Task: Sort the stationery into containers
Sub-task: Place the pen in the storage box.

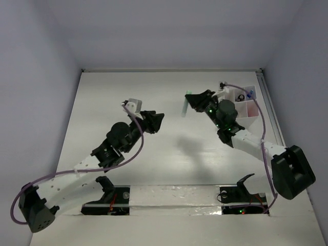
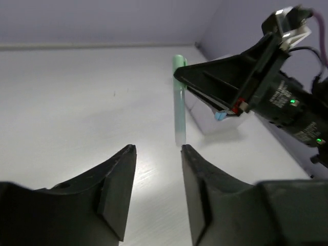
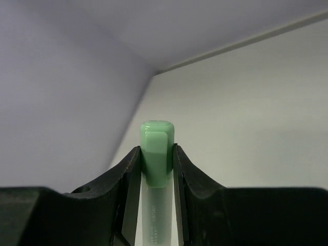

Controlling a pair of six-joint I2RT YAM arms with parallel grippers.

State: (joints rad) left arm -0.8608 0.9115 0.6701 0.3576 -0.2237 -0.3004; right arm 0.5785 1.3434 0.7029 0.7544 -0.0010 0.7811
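Note:
A mint pen (image 1: 185,106) with a green cap (image 3: 156,138) hangs above the table, and my right gripper (image 1: 191,98) is shut on its cap end. In the right wrist view the cap stands between that gripper's (image 3: 156,154) two fingers. The left wrist view shows the pen (image 2: 179,110) hanging upright from the right gripper (image 2: 180,76), just beyond my left gripper (image 2: 159,148). My left gripper (image 1: 157,121) is open with nothing between its fingers, a short way left of the pen. The white divided tray (image 1: 259,123) sits at the far right behind the right arm, and a blue clip (image 1: 250,94) lies in it.
A black ring-shaped item (image 1: 239,97) lies in a back compartment of the tray, and one compartment (image 1: 253,108) looks pinkish. A metal rail (image 1: 272,115) runs along the table's right edge. Grey walls close the table in at the back and sides.

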